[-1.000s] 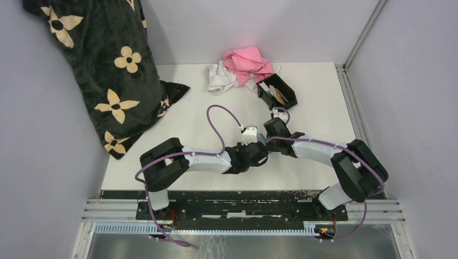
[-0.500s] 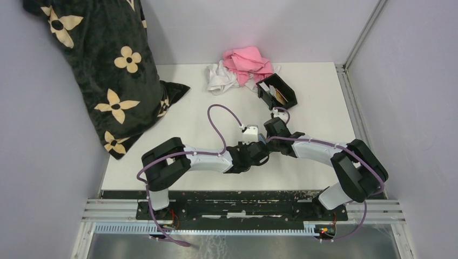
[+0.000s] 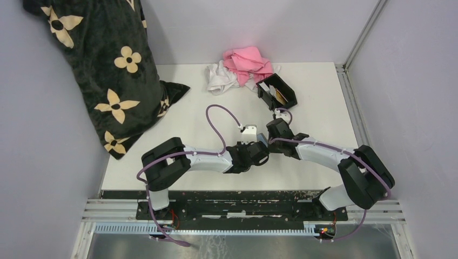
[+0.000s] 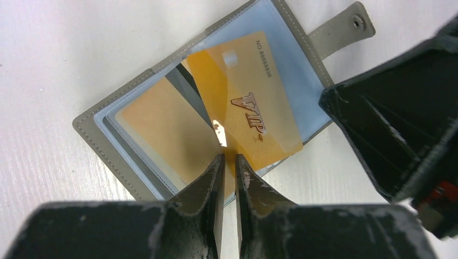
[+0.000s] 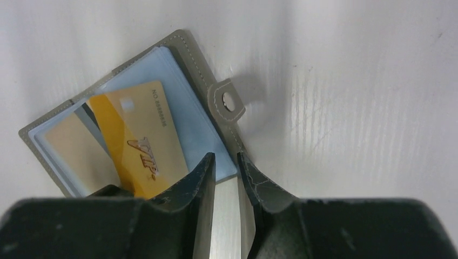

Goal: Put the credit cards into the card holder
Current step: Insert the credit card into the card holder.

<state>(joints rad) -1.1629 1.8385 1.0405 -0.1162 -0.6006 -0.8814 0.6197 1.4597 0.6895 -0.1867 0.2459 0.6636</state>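
Observation:
A tan-orange credit card (image 4: 254,102) marked VIP sticks out of the open grey wallet (image 4: 108,135) with blue pages. My left gripper (image 4: 229,157) is shut on the card's near edge. In the right wrist view the same card (image 5: 146,140) and wallet (image 5: 200,124) lie ahead to the left. My right gripper (image 5: 225,157) is open by a narrow gap at the wallet's near corner, below its snap strap (image 5: 227,101). In the top view both grippers meet mid-table, left gripper (image 3: 259,147) and right gripper (image 3: 268,136). The black box stands behind them with cards in it.
A black pillow with tan flowers (image 3: 102,70) leans in the back left corner. Pink and white cloths (image 3: 243,67) lie at the back, just left of the black box. Walls close the table on three sides.
My right gripper's jaws have parted slightly and the right arm's elbow has shifted a little to the right. The left gripper stays shut on the card.

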